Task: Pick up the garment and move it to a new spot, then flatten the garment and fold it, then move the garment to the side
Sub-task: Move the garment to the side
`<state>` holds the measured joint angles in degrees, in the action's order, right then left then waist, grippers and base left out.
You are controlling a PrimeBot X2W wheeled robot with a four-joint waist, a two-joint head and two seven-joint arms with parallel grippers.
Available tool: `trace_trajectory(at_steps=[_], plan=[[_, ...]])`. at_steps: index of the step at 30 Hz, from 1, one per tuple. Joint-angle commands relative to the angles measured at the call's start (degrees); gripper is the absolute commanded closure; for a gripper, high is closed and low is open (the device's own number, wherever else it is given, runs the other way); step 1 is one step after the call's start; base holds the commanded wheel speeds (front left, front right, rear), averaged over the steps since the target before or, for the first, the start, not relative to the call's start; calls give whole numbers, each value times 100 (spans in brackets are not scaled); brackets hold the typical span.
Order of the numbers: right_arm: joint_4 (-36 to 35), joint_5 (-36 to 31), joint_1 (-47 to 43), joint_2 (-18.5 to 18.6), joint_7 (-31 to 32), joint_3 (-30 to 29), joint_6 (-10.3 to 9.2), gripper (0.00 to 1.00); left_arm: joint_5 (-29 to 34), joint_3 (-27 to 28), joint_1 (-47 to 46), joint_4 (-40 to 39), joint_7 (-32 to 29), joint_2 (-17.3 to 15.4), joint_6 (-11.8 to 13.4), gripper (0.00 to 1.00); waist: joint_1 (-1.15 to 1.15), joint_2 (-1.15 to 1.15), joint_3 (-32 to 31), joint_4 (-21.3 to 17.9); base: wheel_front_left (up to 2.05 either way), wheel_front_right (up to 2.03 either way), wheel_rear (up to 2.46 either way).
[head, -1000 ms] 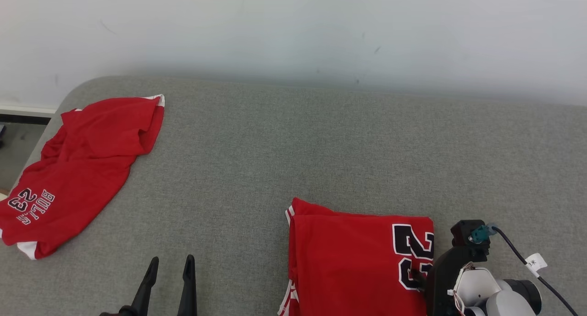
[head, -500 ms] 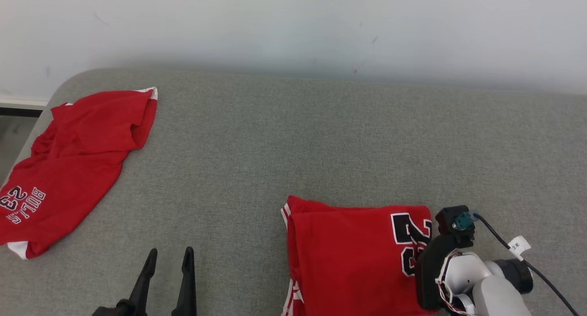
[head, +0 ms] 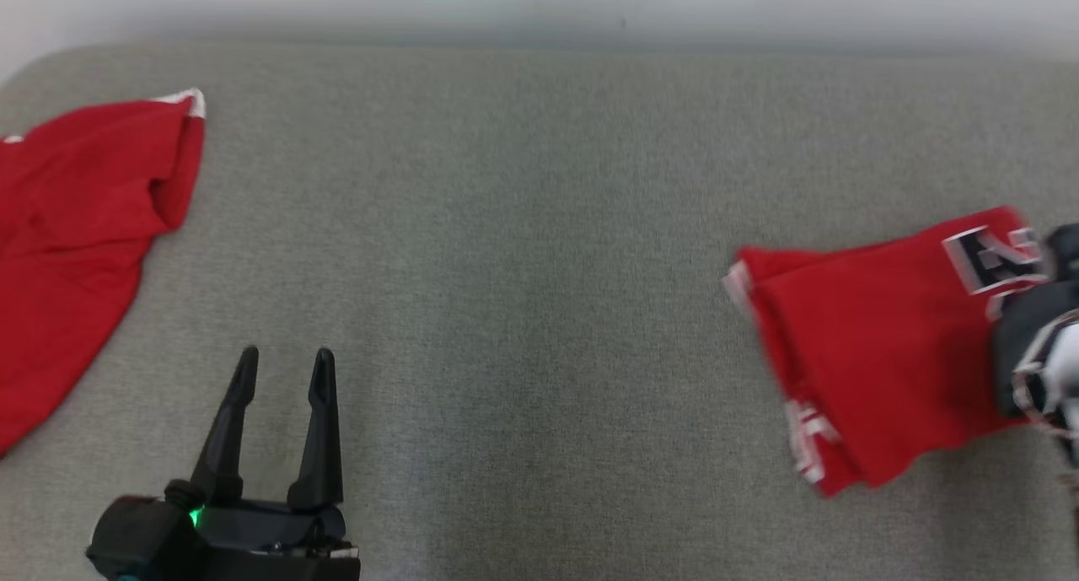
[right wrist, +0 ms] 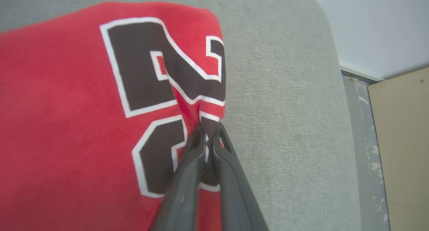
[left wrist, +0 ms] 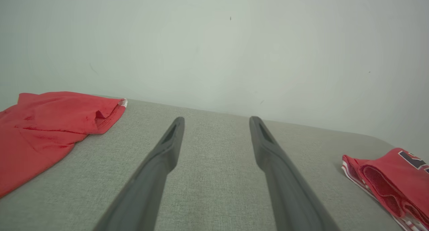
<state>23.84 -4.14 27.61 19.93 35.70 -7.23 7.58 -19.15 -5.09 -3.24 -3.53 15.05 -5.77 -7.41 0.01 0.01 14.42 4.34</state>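
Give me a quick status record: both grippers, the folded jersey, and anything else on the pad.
surface: grey pad
jersey: red, folded, black number showing, on the pad's right side
right gripper: shut, pinching the jersey's edge beside the number
left gripper: open, holding nothing, over bare pad
second garment: red, not folded, at the pad's left end, well apart from the jersey
stage: fold looks done; jersey gripped, likely for the move aside

right tool (right wrist: 208, 132): closed, now pinching garment (head: 868, 345) edge | garment: pulled rightward, now skewed
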Motion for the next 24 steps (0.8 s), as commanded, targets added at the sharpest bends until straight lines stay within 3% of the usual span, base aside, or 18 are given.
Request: trace_trajectory(at_steps=[1,6,14,16,20,24], plan=[[60,-100,109,122,-58,-131,-14,100,74,0,-108,-79,17,-50,-7,0,-1,-1,417,-136,0,0,0],[324,-469,437,604,-320,-838,-14,100,30,56,-253,-428,17,-74,-7,0,-1,-1,812,-185,0,0,0],[510,-987,632,950,-788,-1670,-14,100,100,70,-361,-651,17,-210,-7,0,-1,-1,1122,-197,0,0,0],[554,-835,652,821,-949,-1725,-14,100,114,60,-368,-647,17,-229,-7,0,-1,-1,1126,-190,0,0,0],[500,-1135,591,883,-1092,-1760,-13,100,125,50,-385,-608,17,-264,-6,0,-1,-1,1109,-167,0,0,0],[334,-1473,530,715,-1074,-2045,-13,100,129,49,-404,-564,17,-260,-6,0,-1,-1,1049,-148,0,0,0]])
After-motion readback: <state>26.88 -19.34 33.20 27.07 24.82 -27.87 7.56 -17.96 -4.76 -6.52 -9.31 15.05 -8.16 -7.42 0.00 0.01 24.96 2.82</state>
